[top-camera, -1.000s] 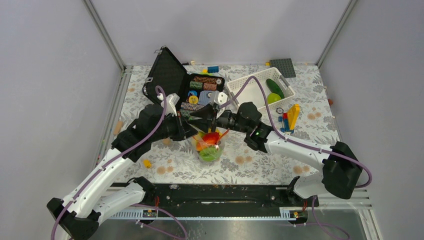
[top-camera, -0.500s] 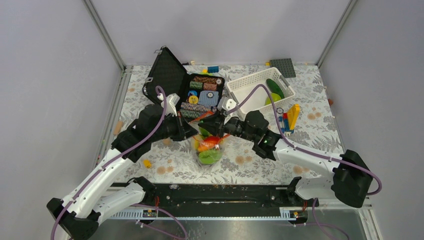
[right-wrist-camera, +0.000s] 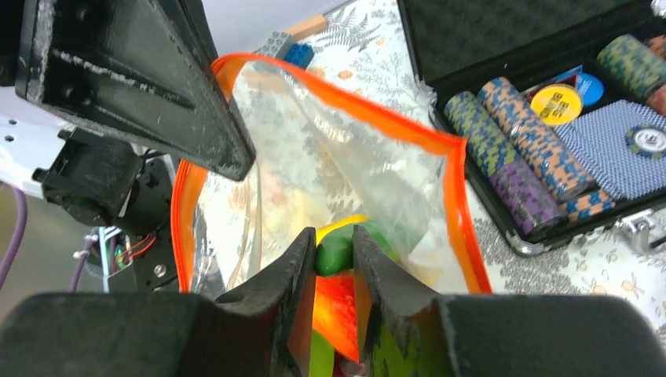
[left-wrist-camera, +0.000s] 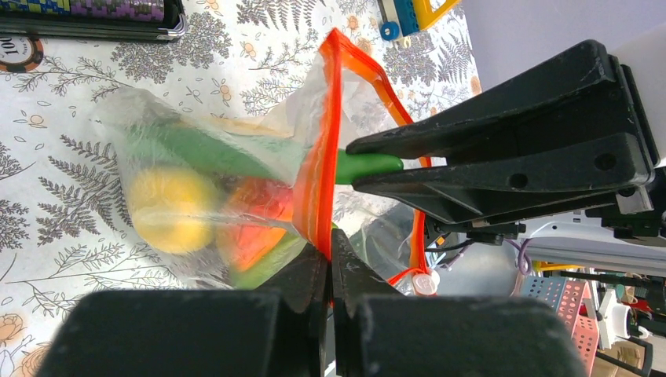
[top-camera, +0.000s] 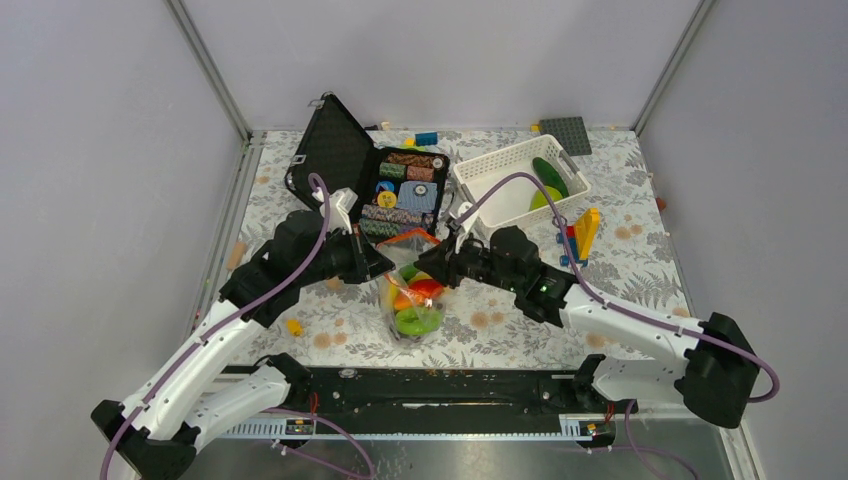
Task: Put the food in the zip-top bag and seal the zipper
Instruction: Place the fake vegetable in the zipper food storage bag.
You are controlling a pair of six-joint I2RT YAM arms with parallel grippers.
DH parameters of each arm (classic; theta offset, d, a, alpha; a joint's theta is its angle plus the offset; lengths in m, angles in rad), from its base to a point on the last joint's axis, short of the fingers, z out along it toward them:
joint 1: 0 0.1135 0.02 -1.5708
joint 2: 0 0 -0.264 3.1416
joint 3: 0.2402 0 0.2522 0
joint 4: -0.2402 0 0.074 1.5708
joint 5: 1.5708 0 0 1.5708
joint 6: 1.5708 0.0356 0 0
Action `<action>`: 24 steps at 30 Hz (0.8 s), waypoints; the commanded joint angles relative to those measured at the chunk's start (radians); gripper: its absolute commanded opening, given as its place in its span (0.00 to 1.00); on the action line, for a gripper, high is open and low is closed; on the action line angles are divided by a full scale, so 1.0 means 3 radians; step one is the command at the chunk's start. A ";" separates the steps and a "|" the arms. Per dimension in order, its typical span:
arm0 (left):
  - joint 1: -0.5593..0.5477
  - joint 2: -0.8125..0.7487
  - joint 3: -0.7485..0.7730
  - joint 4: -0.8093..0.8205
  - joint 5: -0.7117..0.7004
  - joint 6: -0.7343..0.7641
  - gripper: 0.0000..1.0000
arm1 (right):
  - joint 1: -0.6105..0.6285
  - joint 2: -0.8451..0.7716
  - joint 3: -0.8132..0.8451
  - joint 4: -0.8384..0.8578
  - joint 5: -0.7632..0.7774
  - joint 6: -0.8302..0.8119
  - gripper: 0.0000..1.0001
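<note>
1. Two arms meet nose to nose over mid-bench, at the mouth of one zip-top bag [top-camera: 415, 305].
2. On the near-left side, the left tool [left-wrist-camera: 328, 259] is clenched on the zipper [left-wrist-camera: 314, 188], pinching one side of the bag's mouth. Its arm stretches diagonally from the near-left base, and the tool points right.
3. Opposite it, the right tool [right-wrist-camera: 334, 239] is grasping one green toy food piece [right-wrist-camera: 336, 253]. The piece is smooth and rounded, and its tip pokes past the fingertips right in the bag's mouth. Its arm lies low, with the forearm running leftward from the near-right base.
4. Bag is clear, crinkly film with its mouth gaping. The zipper is a thin orange band around the opening.
5. At least three pieces are inside: one yellow round piece [left-wrist-camera: 169, 208], one red-orange piece [left-wrist-camera: 251, 232] and one light green piece [top-camera: 418, 318]. Cannot tell whether the bag's bottom rests on the bench [top-camera: 620, 200], which has a floral cover.
6. One small yellow piece [top-camera: 293, 326] lies loose on the bench, left of the bag and apart from it.
7. One white lattice basket [top-camera: 505, 156] sits far-right of the bag. It holds two pieces: a long dark cucumber [top-camera: 549, 176] and a rounder pale green piece [top-camera: 541, 199].
8. One black case [top-camera: 335, 155] has its lid up, with chip stacks [right-wrist-camera: 503, 149] in rows; the count is not clear.
9. Toy bricks [top-camera: 580, 235] cluster right of the basket, and one grey studded plate [top-camera: 566, 135] lies at the far edge.
</note>
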 commanded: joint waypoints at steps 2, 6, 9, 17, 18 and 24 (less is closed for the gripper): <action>0.0011 -0.0055 0.0048 0.0218 0.0035 0.0043 0.00 | 0.0019 -0.0067 0.0197 -0.0943 -0.0282 0.0161 0.14; 0.0011 -0.0068 0.0040 0.0228 0.0040 0.0041 0.00 | 0.0018 0.0056 0.0356 -0.1266 -0.0181 0.0138 0.16; 0.0009 -0.0088 0.0029 0.0233 0.0039 0.0045 0.00 | 0.0019 0.0088 0.0458 -0.1492 -0.0061 0.0107 0.24; 0.0008 -0.0089 0.0001 0.0298 0.0086 0.0082 0.00 | 0.0017 -0.0149 0.0877 -0.1621 0.0173 0.0168 0.68; 0.0008 -0.0089 -0.0007 0.0303 0.0096 0.0093 0.00 | 0.0016 -0.0176 0.0922 -0.1598 0.0171 0.0157 0.75; 0.0008 -0.0117 -0.0020 0.0302 0.0116 0.0166 0.00 | 0.0017 -0.0318 0.1157 -0.1583 0.0263 0.0043 0.99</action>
